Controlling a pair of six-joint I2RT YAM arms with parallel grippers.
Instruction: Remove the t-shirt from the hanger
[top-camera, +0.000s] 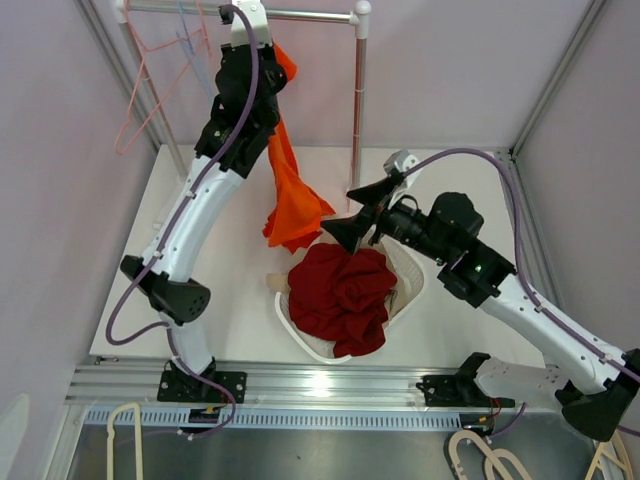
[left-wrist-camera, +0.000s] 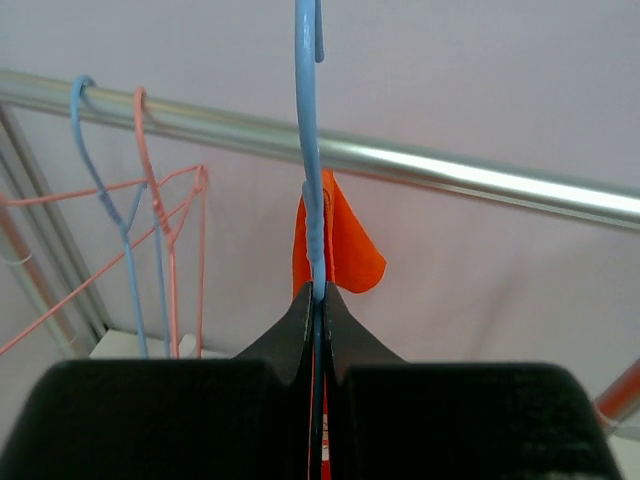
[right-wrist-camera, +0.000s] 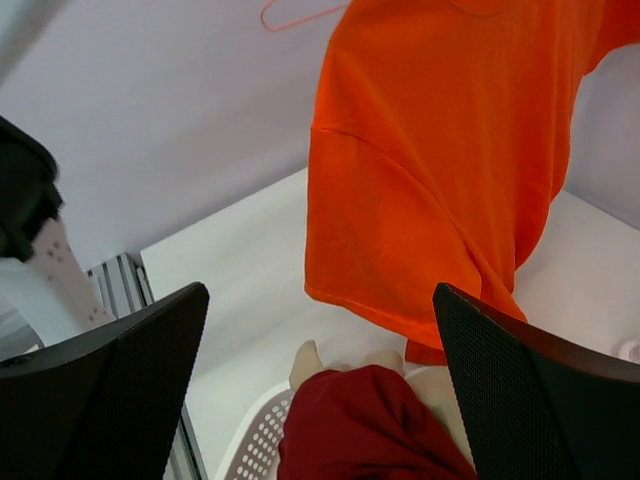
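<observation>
The left gripper (left-wrist-camera: 318, 300) pinches the blue hanger (left-wrist-camera: 308, 150) near the rail (left-wrist-camera: 450, 175), the orange t-shirt (right-wrist-camera: 440, 160) apparently hanging from it, so the gaping right gripper (right-wrist-camera: 315, 300) should take the hem squarely and pull down steadily

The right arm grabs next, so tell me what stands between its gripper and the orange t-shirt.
Nothing visible. The open right gripper faces the orange t-shirt directly, with only air between. The dark red clothes lie lower, in the basket, out of the path.

The scene is evenly, brightly lit; glare is caught on the aluminium rail (top-camera: 320, 381) at 6 o'clock.
</observation>
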